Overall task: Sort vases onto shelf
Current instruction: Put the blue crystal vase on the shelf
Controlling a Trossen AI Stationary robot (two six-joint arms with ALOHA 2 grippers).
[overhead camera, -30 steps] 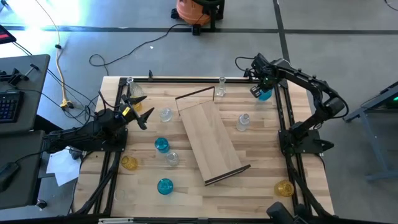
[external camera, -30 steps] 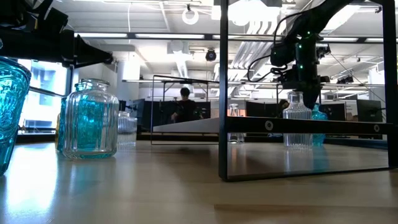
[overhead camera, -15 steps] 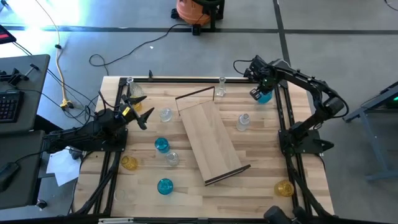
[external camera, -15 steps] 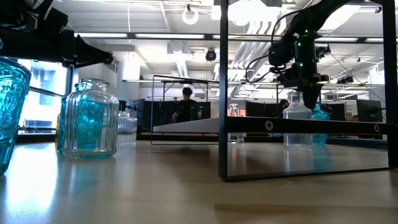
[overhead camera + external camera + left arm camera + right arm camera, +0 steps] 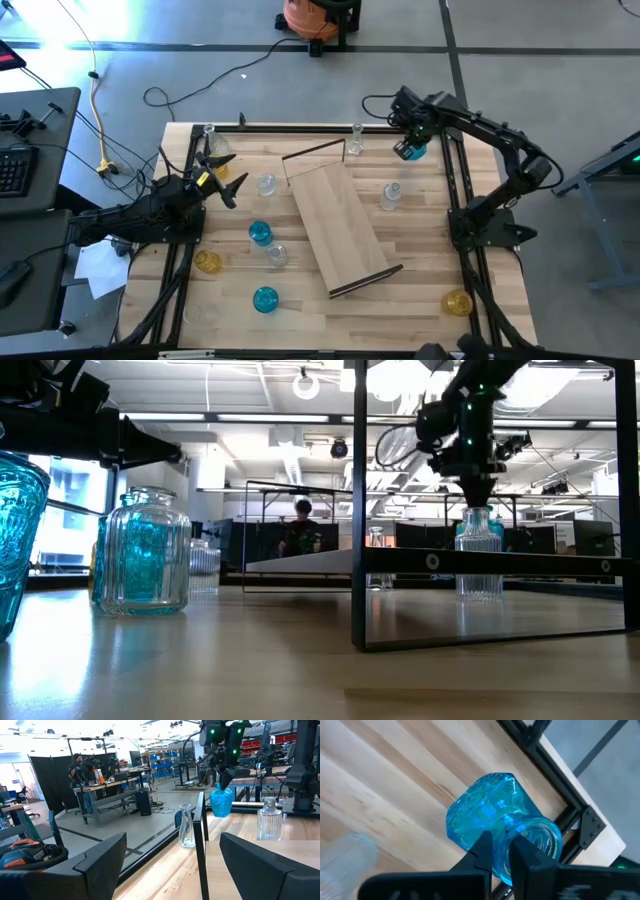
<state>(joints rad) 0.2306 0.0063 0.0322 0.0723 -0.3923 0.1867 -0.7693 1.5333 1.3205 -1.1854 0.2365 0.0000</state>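
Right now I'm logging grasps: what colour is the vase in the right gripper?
Translucent blue vase, clearest in the right wrist view.

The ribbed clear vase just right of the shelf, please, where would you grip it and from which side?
Take the ribbed clear vase by its narrow neck, coming straight down from above: it stands upright, apart from the shelf, and its body looks wide.
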